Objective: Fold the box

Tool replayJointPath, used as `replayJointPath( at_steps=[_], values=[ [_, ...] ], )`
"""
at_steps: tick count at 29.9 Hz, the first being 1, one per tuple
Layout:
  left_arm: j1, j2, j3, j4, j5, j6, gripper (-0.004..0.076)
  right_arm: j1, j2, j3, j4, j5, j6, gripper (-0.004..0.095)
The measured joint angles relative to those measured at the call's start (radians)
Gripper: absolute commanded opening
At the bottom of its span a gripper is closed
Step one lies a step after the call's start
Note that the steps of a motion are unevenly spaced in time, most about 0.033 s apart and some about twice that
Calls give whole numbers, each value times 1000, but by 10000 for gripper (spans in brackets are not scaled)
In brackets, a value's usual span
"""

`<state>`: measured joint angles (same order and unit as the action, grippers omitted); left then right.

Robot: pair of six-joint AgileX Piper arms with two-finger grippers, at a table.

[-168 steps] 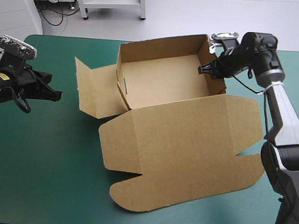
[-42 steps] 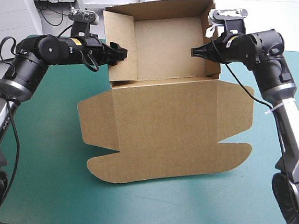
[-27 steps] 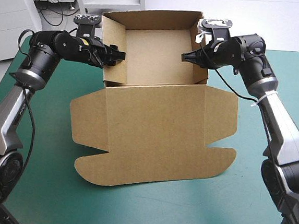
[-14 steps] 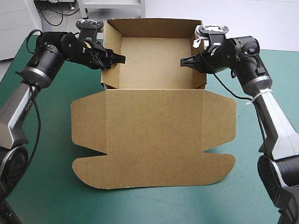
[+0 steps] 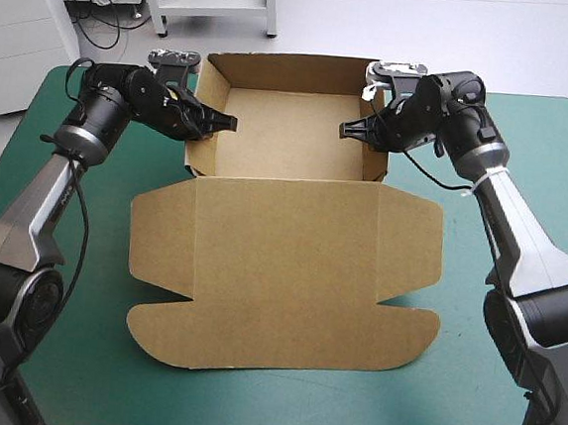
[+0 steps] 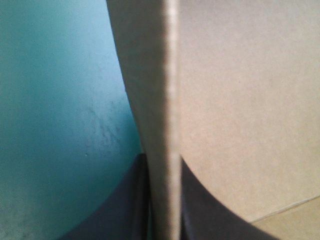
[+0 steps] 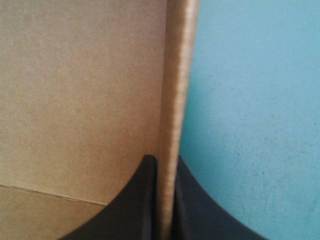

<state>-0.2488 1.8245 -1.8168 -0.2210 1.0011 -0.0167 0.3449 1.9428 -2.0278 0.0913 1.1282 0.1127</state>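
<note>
just before, the box (image 5: 288, 143) had been tipped up with its floor facing the camera. now it sat level on the teal-green bench (image 5: 43, 351), in the upper middle of the high view. the left claw (image 5: 224, 123) was clamped on the box's left wall and the right claw (image 5: 349, 131) on its right wall, each wall's edge pinched between black fingers. the brown walls stood up as an open tray, and the lid (image 5: 289, 273) with its rounded flaps lay flat toward the lower middle. the tray looked formed, so letting go seemed the likely next step.
</note>
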Motion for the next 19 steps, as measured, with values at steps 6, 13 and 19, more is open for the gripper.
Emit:
replayJointPath(
  at_steps=[6,13,19],
  values=[
    [-42,71,0,16,33,-17,-32,-1,36,0,-26,84,-4,-18],
    [-98,174,-9,62,67,-59,-32,-8,88,4,-57,117,-20,-18],
    [-124,212,-51,132,126,-92,-32,-11,137,9,-23,117,-31,-18]
  ],
)
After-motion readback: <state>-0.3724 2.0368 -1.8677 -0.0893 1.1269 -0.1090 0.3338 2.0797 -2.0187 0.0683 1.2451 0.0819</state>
